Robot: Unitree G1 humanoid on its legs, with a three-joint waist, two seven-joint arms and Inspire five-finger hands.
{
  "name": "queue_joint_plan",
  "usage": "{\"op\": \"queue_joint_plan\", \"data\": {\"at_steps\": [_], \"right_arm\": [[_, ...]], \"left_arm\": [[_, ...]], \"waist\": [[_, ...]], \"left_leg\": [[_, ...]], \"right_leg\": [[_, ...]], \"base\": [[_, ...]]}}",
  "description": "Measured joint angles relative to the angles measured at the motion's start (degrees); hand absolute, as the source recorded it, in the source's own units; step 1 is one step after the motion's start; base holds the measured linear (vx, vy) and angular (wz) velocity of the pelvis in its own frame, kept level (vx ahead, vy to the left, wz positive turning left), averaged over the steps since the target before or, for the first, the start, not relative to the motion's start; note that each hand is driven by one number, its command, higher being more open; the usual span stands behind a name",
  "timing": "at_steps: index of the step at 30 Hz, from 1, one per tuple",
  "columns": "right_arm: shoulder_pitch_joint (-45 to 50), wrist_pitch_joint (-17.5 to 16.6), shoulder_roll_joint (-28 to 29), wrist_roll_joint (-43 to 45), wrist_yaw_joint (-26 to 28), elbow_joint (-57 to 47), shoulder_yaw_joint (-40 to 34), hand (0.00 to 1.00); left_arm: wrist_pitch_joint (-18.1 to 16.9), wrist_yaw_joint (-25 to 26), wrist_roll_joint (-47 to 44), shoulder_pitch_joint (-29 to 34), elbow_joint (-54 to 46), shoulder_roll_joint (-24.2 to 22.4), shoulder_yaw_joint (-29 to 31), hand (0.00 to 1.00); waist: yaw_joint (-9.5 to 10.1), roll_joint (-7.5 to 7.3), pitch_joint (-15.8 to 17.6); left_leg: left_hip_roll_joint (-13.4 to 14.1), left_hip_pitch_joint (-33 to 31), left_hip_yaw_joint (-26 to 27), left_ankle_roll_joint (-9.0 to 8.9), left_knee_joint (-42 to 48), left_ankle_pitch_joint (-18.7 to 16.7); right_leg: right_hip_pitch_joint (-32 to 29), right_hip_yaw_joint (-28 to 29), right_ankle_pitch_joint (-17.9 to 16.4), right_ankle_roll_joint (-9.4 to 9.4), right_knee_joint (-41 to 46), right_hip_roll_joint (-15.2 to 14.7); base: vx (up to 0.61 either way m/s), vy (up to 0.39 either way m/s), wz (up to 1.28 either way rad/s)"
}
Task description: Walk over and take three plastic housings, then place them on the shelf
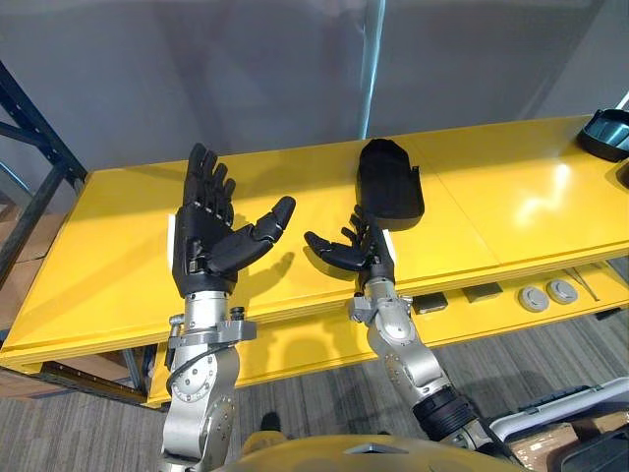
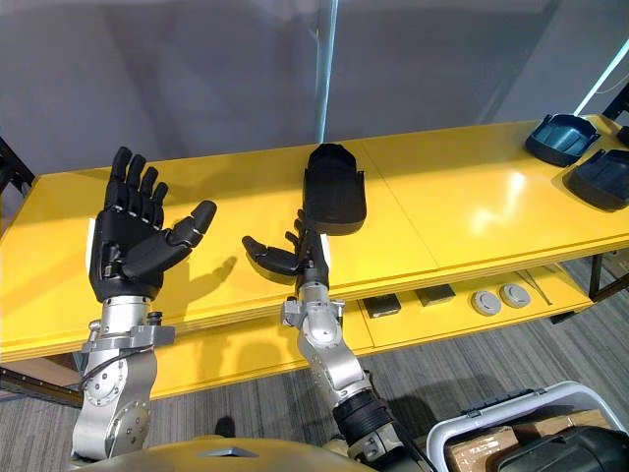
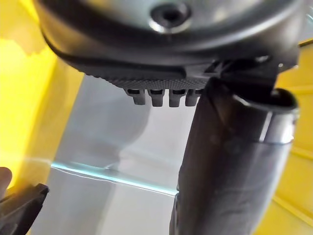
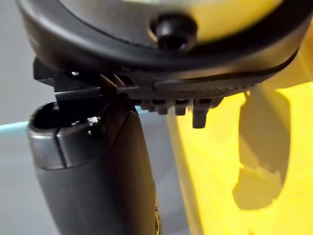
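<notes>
Hovering open and empty like the left hand (image 1: 208,234), the right hand (image 1: 360,252) has the plastic housing (image 1: 390,182) just ahead of it on the counter (image 1: 496,211); a flat reach may shove it away.

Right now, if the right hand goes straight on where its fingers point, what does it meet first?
Probably the black plastic housing on the yellow surface, just beyond the open right hand; its height over it is unclear.

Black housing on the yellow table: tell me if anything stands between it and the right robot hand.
Nothing visible does. The right robot hand hangs open just short of the black housing, only bare yellow table between them. The left robot hand is open too.
</notes>
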Motion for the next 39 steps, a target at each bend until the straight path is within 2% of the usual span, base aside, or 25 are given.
{"op": "queue_joint_plan", "data": {"at_steps": [39], "right_arm": [[1.65, -0.05, 2.15, -1.15, -1.17, -0.82, -4.34, 1.00]], "left_arm": [[3.54, -2.31, 0.03, -0.69, 0.51, 0.64, -3.32, 1.00]], "waist": [[-0.67, 0.65, -0.31]], "left_leg": [[0.04, 0.02, 1.48, 0.04, 0.02, -0.05]], "right_leg": [[-1.29, 1.42, -0.01, -0.01, 0.99, -0.09]], "base": [[0.00, 0.000, -0.01]]}}
